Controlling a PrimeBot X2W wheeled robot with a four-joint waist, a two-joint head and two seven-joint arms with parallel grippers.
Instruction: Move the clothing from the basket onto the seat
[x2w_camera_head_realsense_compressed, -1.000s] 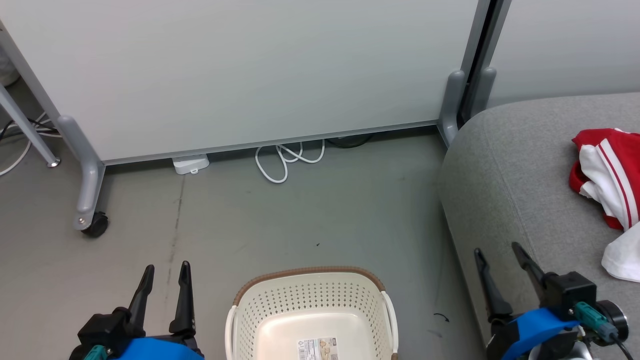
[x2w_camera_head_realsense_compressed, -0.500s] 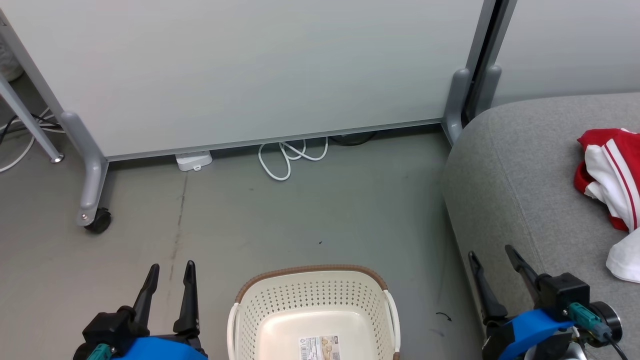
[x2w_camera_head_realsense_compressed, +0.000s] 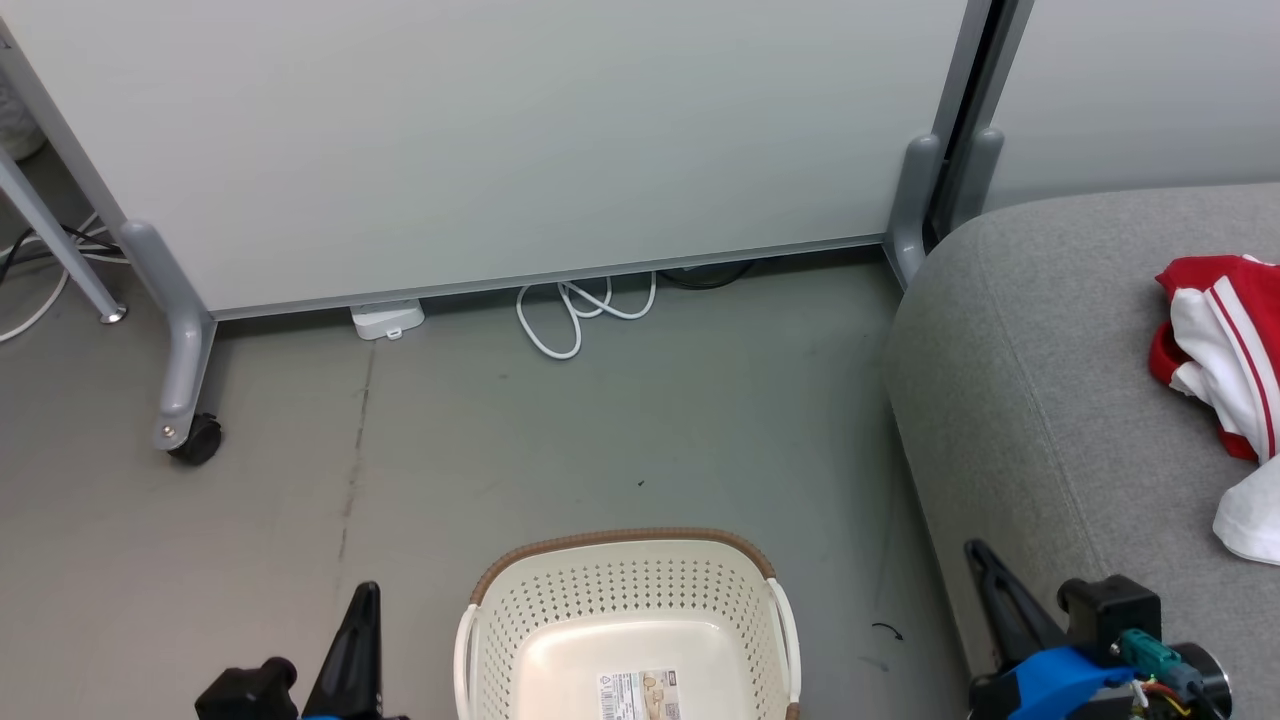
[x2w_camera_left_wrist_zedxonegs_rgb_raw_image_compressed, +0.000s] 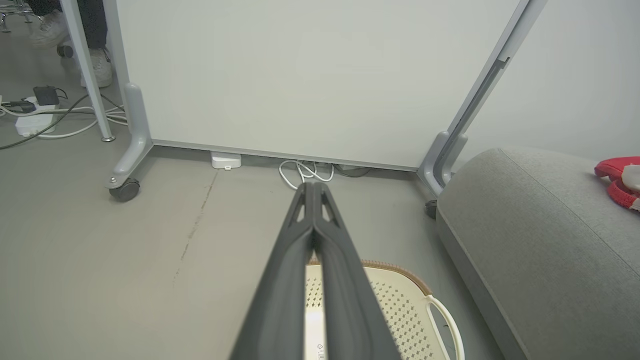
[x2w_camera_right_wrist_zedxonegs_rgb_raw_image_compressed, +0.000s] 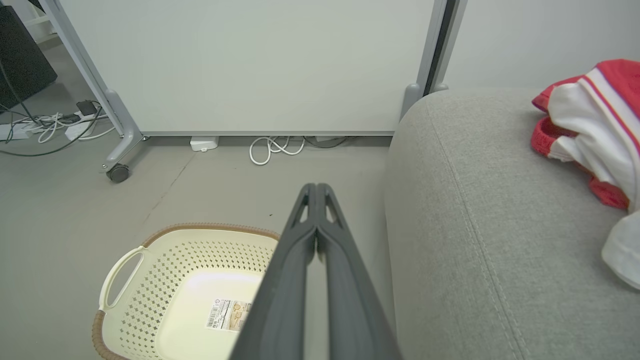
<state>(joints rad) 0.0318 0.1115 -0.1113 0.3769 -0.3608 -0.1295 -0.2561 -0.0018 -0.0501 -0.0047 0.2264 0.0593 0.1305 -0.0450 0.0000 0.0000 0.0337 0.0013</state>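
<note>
The cream basket (x2w_camera_head_realsense_compressed: 625, 600) stands on the floor at the bottom centre, with nothing in it but a label on its bottom. Both garments lie heaped on the grey seat (x2w_camera_head_realsense_compressed: 1040, 360) at the far right: the red one with white stripes (x2w_camera_right_wrist_zedxonegs_rgb_raw_image_compressed: 612, 75) and the white one with thin red stripes (x2w_camera_right_wrist_zedxonegs_rgb_raw_image_compressed: 582, 115). My left gripper (x2w_camera_head_realsense_compressed: 366, 592) is low, left of the basket, its fingers (x2w_camera_left_wrist_zedxonegs_rgb_raw_image_compressed: 312, 187) shut on nothing. Between basket and seat, my right gripper (x2w_camera_head_realsense_compressed: 975, 550) is also shut and holds nothing, as the right wrist view (x2w_camera_right_wrist_zedxonegs_rgb_raw_image_compressed: 315, 187) shows.
A pale partition panel (x2w_camera_head_realsense_compressed: 500, 140) on grey castor feet (x2w_camera_head_realsense_compressed: 185, 430) closes the far side. A white cable coil (x2w_camera_head_realsense_compressed: 575, 315) and a small white box (x2w_camera_head_realsense_compressed: 385, 320) lie at its foot. Cables and a power strip (x2w_camera_left_wrist_zedxonegs_rgb_raw_image_compressed: 30, 120) lie far left, near a person's shoes (x2w_camera_left_wrist_zedxonegs_rgb_raw_image_compressed: 102, 70).
Both grippers went from open to shut and sank lower in the head view. The camera shifted slightly at first; basket, seat and clothing stayed put.
</note>
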